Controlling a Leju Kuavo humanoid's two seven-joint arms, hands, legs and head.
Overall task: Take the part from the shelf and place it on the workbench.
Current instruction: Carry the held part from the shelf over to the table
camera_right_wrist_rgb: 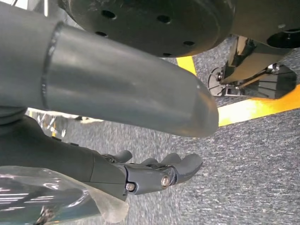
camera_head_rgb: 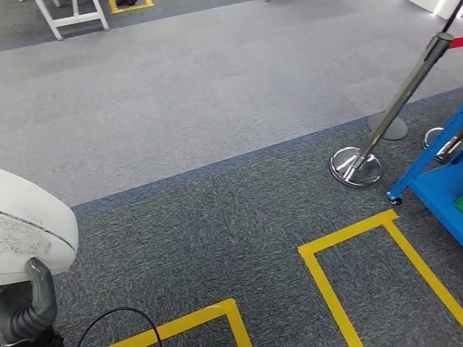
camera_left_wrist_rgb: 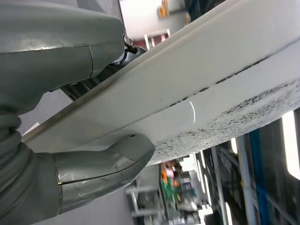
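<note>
No legible text, label, brand, number or sign appears anywhere I look; the yellow floor tape point(camera_head_rgb: 349, 289) beside my feet forms plain outlines and carries no lettering.

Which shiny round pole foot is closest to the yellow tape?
The chrome base with the leaning pole on it, just above the yellow tape. The others sit farther back.

White part point(camera_head_rgb: 30, 231) cut off at frame edge
</note>
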